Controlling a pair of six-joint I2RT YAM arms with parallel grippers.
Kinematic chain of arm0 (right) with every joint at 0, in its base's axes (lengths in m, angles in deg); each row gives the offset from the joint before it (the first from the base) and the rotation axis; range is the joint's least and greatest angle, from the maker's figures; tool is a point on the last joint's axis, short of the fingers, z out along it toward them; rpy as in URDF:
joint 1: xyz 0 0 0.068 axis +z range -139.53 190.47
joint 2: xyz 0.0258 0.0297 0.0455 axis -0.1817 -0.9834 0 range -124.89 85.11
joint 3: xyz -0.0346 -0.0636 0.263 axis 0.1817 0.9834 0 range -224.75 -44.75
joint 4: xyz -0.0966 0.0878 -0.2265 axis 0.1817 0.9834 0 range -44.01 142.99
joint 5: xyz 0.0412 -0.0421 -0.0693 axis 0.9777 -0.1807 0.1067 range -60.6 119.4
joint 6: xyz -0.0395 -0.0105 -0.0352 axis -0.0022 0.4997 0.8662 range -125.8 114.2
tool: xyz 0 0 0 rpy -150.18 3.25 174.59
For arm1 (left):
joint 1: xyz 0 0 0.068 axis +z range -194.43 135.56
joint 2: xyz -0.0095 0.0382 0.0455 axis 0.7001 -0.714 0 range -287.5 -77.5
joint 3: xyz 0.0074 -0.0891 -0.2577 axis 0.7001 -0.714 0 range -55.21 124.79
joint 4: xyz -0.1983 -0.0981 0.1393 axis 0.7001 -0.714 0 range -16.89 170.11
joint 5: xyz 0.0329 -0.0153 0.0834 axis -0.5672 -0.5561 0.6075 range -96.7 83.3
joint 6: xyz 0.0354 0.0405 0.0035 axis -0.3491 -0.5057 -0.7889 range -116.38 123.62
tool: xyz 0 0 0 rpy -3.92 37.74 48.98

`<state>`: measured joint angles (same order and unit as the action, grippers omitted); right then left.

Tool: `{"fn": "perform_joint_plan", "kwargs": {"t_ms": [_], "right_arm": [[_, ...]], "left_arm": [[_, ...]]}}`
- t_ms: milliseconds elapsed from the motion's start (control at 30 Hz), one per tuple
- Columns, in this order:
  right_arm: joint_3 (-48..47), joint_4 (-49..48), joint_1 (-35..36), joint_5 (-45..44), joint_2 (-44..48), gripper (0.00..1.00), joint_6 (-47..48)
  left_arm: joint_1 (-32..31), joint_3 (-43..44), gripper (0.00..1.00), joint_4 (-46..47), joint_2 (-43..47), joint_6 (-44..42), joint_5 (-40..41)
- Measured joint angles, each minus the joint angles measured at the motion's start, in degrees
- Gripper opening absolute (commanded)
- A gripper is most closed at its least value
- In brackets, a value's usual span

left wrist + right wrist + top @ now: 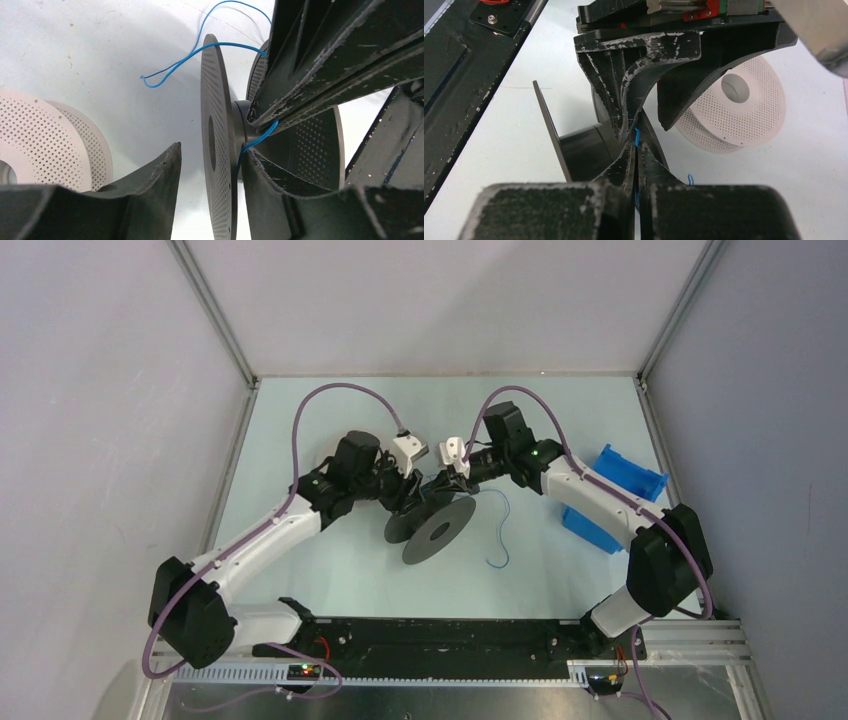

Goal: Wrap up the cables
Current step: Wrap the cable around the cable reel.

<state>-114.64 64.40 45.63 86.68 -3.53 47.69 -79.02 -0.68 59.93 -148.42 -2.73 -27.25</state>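
Observation:
A thin blue cable (503, 530) trails in a loop on the table right of a dark grey spool (440, 525), which stands tilted on its edge. My right gripper (636, 145) is shut on the blue cable (636, 137) right at the spool's hub (579, 145). It also shows in the left wrist view, pinching the cable (262, 132) against the hub. My left gripper (211, 150) is open and straddles one spool flange (215, 125), with a gap on its left side. The cable's free end (200, 50) loops beyond. The reddish cable is in view.
A white perforated spool (739, 107) lies flat on the table beside the dark one; it also shows in the left wrist view (45, 145). A blue bin sits at the right edge. Both arms meet mid-table; their lilac cables arch above.

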Motion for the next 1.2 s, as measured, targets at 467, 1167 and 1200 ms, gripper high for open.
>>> {"fn": "perform_joint_plan", "kwargs": {"t_ms": [467, 1167, 1200], "right_arm": [[0.00, 0.11, -0.13, 0.07, -0.74, 0.02, -0.15], [4.46, -11.02, -3.91, 0.39, 11.41, 0.31, -21.42], [5.14, -12.61, -4.17, 0.09, 13.31, 0.31, -22.88]], "left_arm": [[-0.07, -1.36, 0.35, 0.96, 0.02, 0.98, 1.77], [1.31, -2.36, 0.00, -0.72, 3.76, 1.42, 2.56], [1.95, -2.36, 0.00, -1.01, 4.76, 1.57, 2.54]]}}
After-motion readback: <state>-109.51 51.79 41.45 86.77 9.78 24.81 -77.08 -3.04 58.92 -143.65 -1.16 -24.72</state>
